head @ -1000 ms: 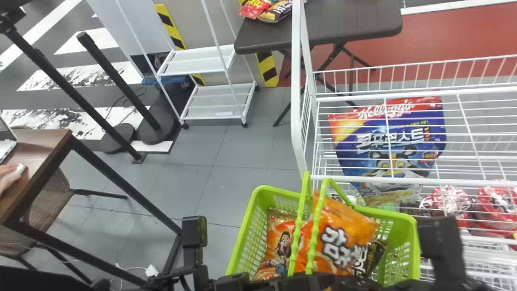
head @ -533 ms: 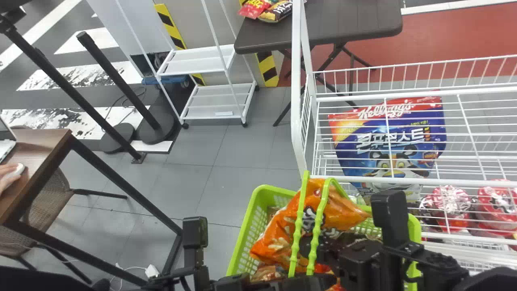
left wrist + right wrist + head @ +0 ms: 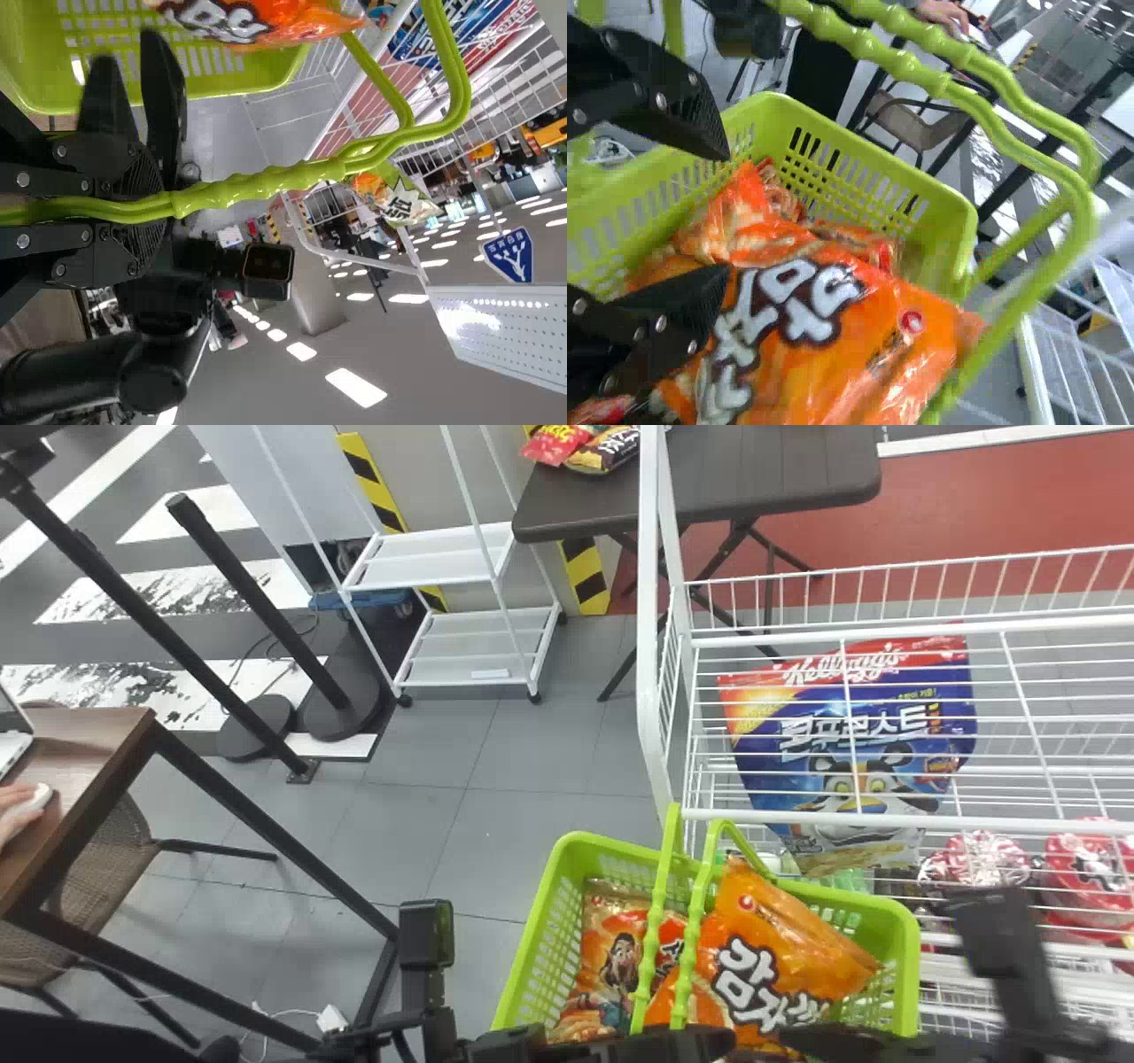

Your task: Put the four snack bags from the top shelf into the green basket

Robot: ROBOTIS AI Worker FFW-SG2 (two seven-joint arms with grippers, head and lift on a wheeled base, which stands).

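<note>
Head view: green basket (image 3: 902, 957) at 5 o'clock, both its handles (image 3: 700, 908) up and crossing over the bags inside. Orange snack bag (image 3: 784, 930) in basket, lying tilted, toward the basket's 4 o'clock side, white lettering up; snack bag with a cartoon figure (image 3: 611, 948) in there too, basket's 9 o'clock side, partly behind a handle

Left gripper (image 3: 709, 1043) at 5 o'clock, low, by the basket's near side. Left wrist view: its fingers closed on the two handles, pinched together between the pads

Right gripper (image 3: 793, 1036) also about 5 o'clock, over the basket's near side. Right wrist view: fingers spread wide, nothing gripped between them, orange bag just past the tips; can't tell if the lower finger touches it

White wire rack (image 3: 651, 646) from 1 to 4 o'clock; blue cereal bag (image 3: 797, 762) behind its wires at 3 o'clock, red packs (image 3: 983, 859) further down the rack, between 3 and 4. Dark desk (image 3: 753, 478) at 1 o'clock with small packets (image 3: 602, 450) on it, white cart (image 3: 434, 558) at 11, wooden desk (image 3: 89, 744) at 9
</note>
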